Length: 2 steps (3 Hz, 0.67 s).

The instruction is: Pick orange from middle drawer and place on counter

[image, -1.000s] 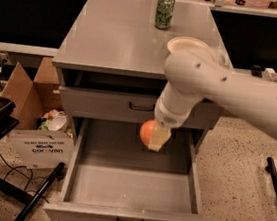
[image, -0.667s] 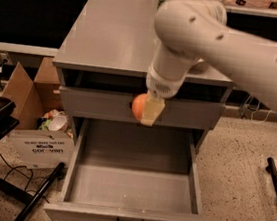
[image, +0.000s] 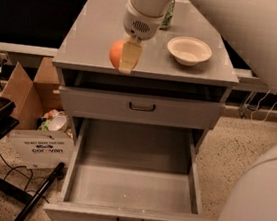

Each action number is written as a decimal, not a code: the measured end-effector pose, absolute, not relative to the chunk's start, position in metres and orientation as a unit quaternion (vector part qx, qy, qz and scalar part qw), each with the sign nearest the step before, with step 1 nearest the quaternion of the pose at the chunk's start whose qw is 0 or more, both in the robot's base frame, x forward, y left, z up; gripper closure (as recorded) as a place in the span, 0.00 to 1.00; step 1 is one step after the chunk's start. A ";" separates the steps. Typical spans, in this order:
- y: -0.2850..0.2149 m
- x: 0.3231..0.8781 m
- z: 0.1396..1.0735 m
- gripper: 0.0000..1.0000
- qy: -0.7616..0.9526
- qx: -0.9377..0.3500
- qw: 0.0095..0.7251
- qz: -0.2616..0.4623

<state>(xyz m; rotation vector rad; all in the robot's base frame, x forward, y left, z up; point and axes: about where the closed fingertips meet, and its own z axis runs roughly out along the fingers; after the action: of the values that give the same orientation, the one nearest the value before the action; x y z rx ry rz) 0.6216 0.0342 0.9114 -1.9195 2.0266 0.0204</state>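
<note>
With the gripper (image: 123, 59) over the front edge of the desk (image: 90, 31), jaws clamped on the orange (image: 115, 54), we should move inward, lower until it rests, then release clear of the white bowl (image: 188, 51).

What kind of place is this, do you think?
Probably a lab or workshop: a grey metal drawer cabinet, an open cardboard box and loose cables on the speckled floor. The tool holds the orange above the counter.

One each: orange (image: 115, 54), bowl (image: 189, 51), end effector (image: 127, 60) above counter (image: 90, 31).
</note>
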 end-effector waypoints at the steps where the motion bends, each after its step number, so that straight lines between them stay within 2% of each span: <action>1: 0.042 0.650 0.931 1.00 0.708 -0.666 0.237 0.005; 2: 0.060 0.685 0.927 1.00 0.705 -0.653 0.277 -0.001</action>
<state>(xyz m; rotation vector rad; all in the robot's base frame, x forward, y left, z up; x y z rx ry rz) 0.6852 0.0605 0.9268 -1.7548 1.8927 -0.0026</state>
